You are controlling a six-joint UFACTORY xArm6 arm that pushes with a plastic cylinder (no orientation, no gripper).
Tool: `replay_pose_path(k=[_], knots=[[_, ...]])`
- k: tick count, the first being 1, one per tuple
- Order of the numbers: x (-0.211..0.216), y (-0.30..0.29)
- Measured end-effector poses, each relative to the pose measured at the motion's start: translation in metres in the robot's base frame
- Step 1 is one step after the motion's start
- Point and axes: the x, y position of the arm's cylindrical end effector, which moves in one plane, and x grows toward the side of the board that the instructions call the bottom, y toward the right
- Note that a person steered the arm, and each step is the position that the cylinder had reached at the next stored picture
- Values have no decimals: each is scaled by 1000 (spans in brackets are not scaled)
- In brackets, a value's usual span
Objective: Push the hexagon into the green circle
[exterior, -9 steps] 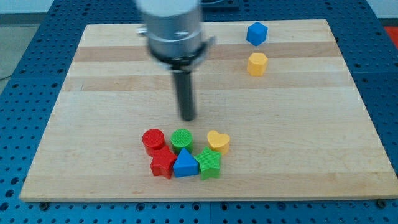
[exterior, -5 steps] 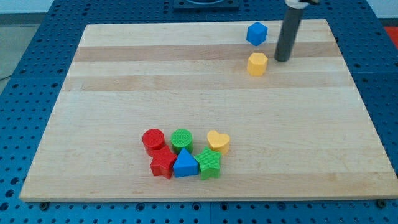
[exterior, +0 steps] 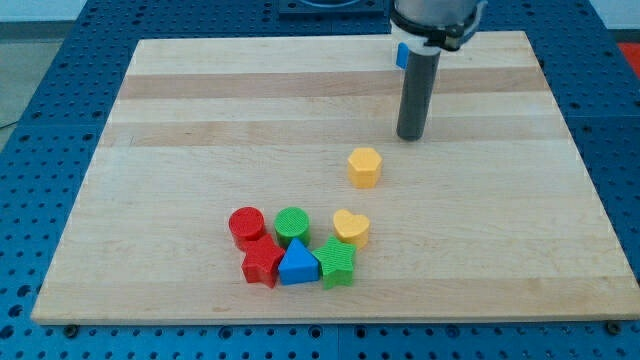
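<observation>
The yellow hexagon (exterior: 365, 166) lies near the middle of the wooden board. The green circle (exterior: 292, 224) sits below and to its left, in a cluster near the board's bottom edge. My tip (exterior: 411, 136) stands above and to the right of the hexagon, a short gap away from it and not touching. The rod rises straight up from the tip to the arm at the view's top.
Around the green circle lie a red circle (exterior: 246, 225), a red star-like block (exterior: 262, 263), a blue triangle (exterior: 297, 264), a green star-like block (exterior: 337, 263) and a yellow heart (exterior: 351, 227). A blue block (exterior: 401, 54) is mostly hidden behind the rod at the top.
The yellow hexagon has slid down and left from the upper right toward the cluster. My tip came from the board's middle to the hexagon's right, then followed it down-left.
</observation>
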Motion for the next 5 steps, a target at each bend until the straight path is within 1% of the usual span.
replay_pose_path(k=[1, 2, 3, 4, 5], knots=[[32, -43], [44, -96], [46, -112], [39, -81], [33, -39]])
